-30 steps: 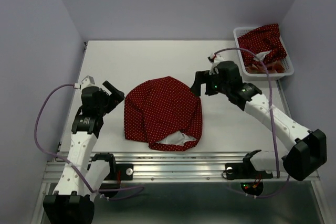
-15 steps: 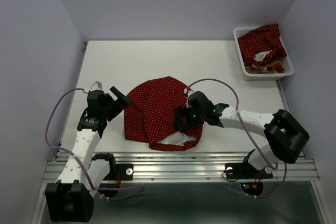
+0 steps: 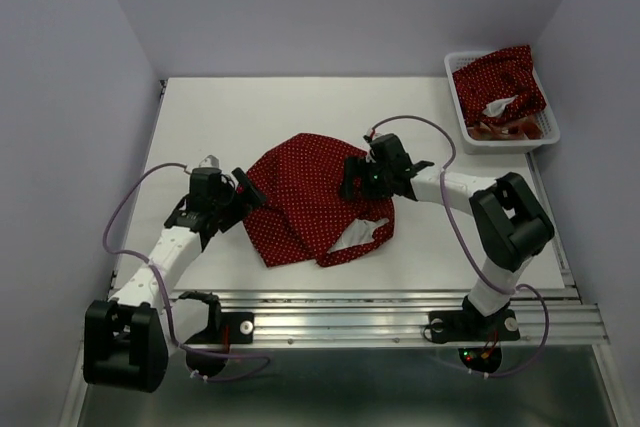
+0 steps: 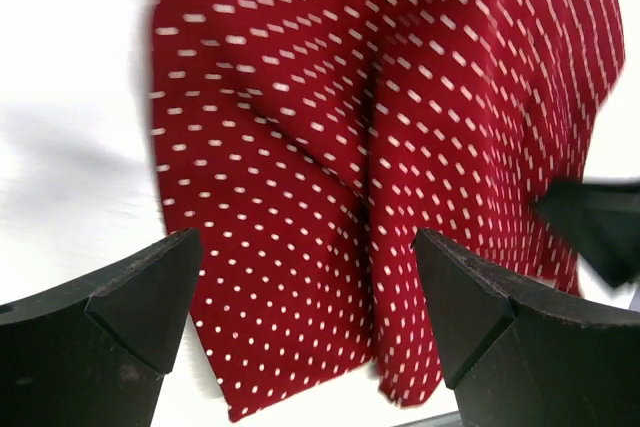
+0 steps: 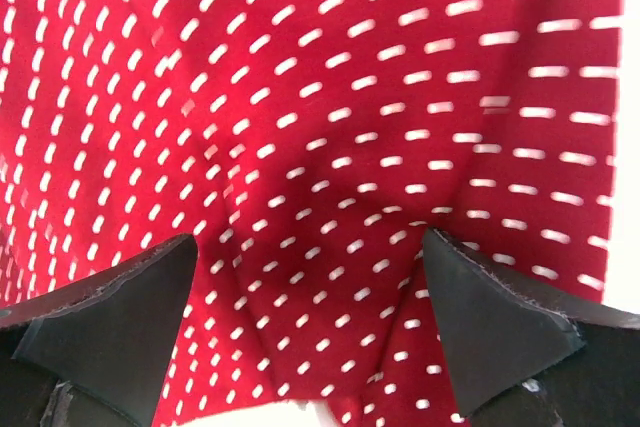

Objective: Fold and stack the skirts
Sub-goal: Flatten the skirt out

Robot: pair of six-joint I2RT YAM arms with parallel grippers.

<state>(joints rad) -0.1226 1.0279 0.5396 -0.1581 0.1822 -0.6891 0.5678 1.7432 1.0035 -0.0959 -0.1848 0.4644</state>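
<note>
Your left gripper sits at the left edge of the polka-dot skirt, jaws spread wide and nothing pinched. That skirt lies rumpled in the middle of the table. Your right gripper is over its right side, jaws wide apart too, with just cloth showing between them. Far right, another dotted skirt is heaped in the white basket.

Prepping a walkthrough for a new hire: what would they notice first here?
A dark red dotted skirt lies crumpled in the middle of the table. Both arms lean in on it, the left gripper at its left edge and the right gripper over its far right part, both with jaws open. A white basket in the far right corner holds a second skirt.
</note>
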